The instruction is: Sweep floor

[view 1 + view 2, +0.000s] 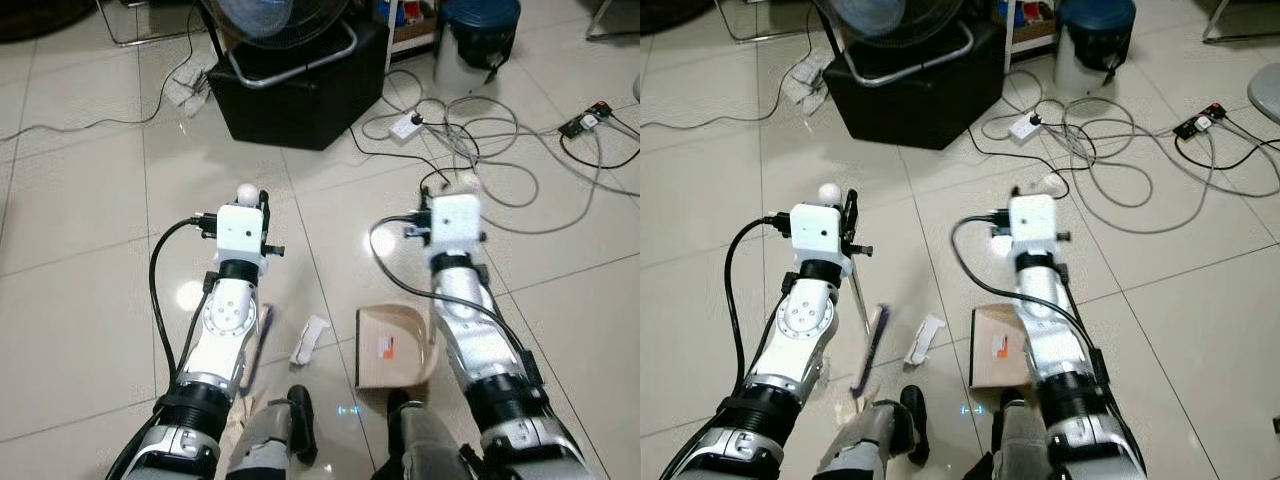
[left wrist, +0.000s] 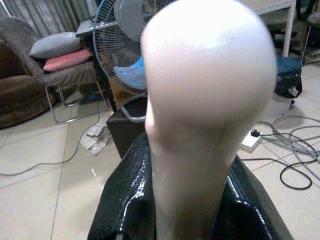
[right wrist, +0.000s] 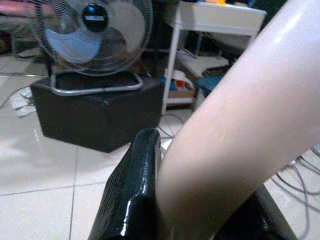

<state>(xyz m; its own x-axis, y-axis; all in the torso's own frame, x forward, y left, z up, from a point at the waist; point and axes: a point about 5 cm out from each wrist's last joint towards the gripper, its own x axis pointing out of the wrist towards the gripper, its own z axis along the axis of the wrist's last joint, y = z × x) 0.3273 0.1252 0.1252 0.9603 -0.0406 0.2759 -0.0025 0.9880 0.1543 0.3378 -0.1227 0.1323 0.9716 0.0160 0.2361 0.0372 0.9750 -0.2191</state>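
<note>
On the robot's left, the left gripper (image 2: 200, 200) is closed around the rounded white top of a broom handle (image 2: 210, 85); its glossy black fingers (image 2: 130, 200) press against the handle on both sides. From the head camera the thin broom (image 1: 862, 330) slants down beside the left arm to a purple brush head (image 1: 870, 355) on the pale tiled floor (image 1: 80, 300). Just beside the brush lies a crumpled white scrap of paper (image 1: 309, 338), between the two arms. Next to it sits the beige dustpan (image 1: 385, 348), touching the floor by the right arm. The right gripper (image 3: 200, 210) is clamped on the dustpan's pale handle (image 3: 235, 115), a black finger hugging each side. Farther ahead stand a black box (image 1: 300, 90) with a fan (image 3: 92, 35) on it, tangled cables (image 1: 480, 150) and a white power strip (image 1: 405, 125) to the right
</note>
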